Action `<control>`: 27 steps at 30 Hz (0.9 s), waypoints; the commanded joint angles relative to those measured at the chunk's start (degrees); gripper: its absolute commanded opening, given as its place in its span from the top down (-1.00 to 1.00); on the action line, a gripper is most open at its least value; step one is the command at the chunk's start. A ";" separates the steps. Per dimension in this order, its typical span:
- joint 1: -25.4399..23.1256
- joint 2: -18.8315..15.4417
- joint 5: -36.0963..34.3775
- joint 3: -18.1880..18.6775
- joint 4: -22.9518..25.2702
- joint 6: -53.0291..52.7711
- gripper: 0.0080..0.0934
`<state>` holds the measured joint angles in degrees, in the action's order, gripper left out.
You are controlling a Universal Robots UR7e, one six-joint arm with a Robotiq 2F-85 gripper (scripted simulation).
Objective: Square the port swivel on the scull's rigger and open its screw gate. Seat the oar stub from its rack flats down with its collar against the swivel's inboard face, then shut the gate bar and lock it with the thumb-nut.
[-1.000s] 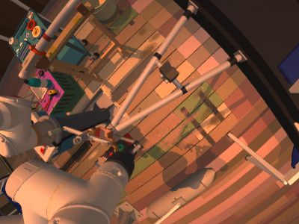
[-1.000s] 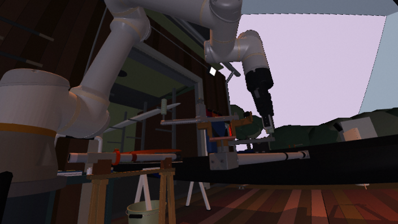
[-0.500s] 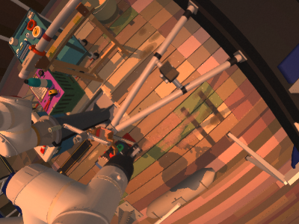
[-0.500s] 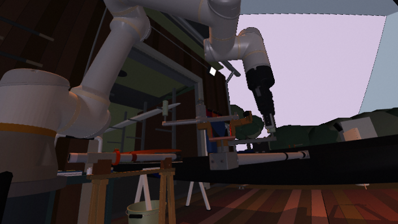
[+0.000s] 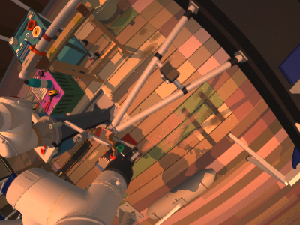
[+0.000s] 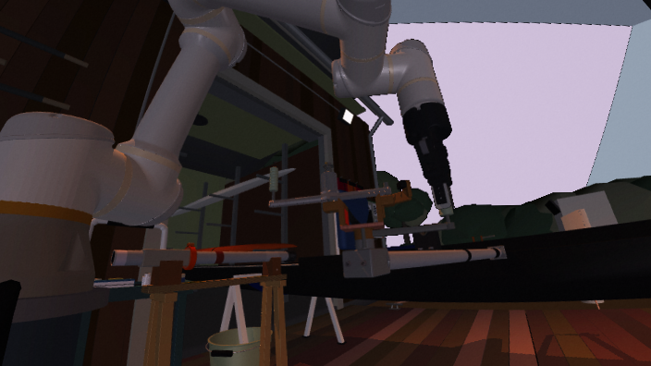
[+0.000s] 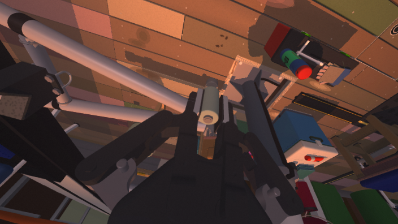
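A pale cylindrical handle (image 7: 208, 106) sits between my fingers, and my gripper (image 7: 209, 113) is closed on it. The handle sits at the tip of a grey lever (image 6: 414, 228) that reaches out from the swivel (image 6: 370, 212). The brown swivel stands on the rigger's tip block (image 6: 365, 261), where the two white rigger tubes (image 5: 150, 93) meet. A long bar (image 6: 328, 198) with a pale knob juts from the swivel top. The oar stub (image 6: 203, 256), white with an orange collar (image 6: 189, 255), lies on its wooden rack (image 6: 212, 286) to the left.
The black scull hull (image 6: 508, 272) runs across the scene behind the rigger. My arm's base (image 6: 51, 203) stands on the left. A bucket (image 6: 233, 346) sits on the plank floor under the rack. Toolboxes and small parts lie on the floor below the swivel.
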<state>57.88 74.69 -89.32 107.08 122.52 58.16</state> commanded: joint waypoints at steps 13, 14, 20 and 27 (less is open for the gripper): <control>1.40 0.58 -0.68 0.76 0.14 1.12 1.00; 1.49 0.63 -0.68 0.83 0.16 1.21 1.00; 2.01 0.91 -0.68 1.22 0.26 1.73 1.00; 2.62 1.27 -0.68 1.69 0.39 2.34 1.00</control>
<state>60.25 75.92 -89.34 108.75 123.05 60.51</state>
